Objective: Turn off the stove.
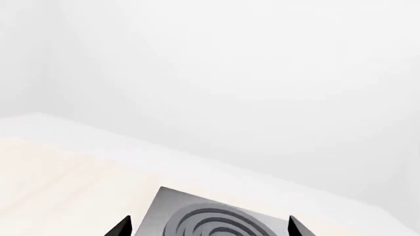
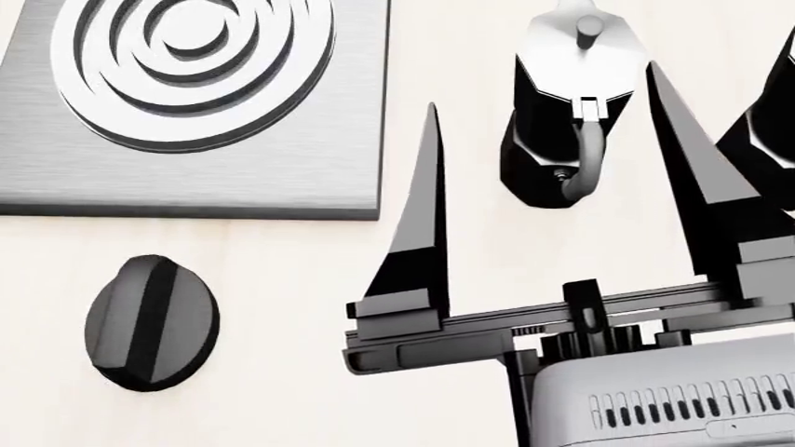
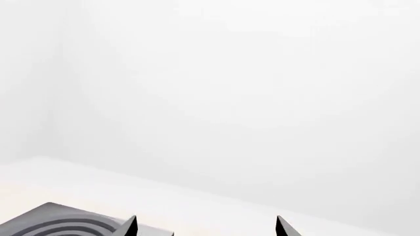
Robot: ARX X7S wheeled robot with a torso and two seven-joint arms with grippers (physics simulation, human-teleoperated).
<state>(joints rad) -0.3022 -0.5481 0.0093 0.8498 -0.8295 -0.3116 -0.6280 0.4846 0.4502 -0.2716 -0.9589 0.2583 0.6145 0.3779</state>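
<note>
The right gripper (image 2: 553, 168) is wide open, holding nothing. It must reach the knob (image 2: 152, 321), at eight o'clock, and turn it.

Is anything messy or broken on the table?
Nothing stands out. The stove slab lies flat, its black knob sits apart in front of it, and the moka pot stands upright with nothing spilled. The right gripper hangs open, touching nothing.

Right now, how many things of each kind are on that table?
Stove slab: 1
Knob: 1
Black coffee pots: 2, one whole, one cut off at the picture's edge
Total: 4
</note>
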